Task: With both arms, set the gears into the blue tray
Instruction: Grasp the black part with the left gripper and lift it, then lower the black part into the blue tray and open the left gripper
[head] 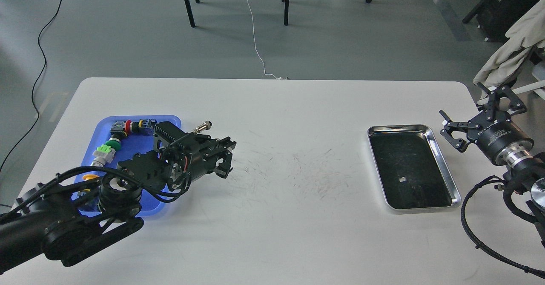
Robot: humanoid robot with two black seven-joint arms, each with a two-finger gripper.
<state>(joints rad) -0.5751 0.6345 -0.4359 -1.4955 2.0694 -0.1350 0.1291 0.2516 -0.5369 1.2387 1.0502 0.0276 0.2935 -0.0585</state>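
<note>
The blue tray [133,145] lies at the table's left, and my left arm crosses over its right half. My left gripper [223,160] hangs just right of the tray, above the white table, with its fingers drawn together. The gear it closed on is hidden between the fingers, and no other gear shows; the arm covers the middle of the tray. My right gripper [476,115] is open and holds nothing, at the table's right edge beside the steel tray.
Several coloured push-button switches [106,150] line the blue tray's left and far sides. A shiny steel tray [404,157] sits at the right with only a small scrap inside. The table top [298,182] between the trays is scuffed.
</note>
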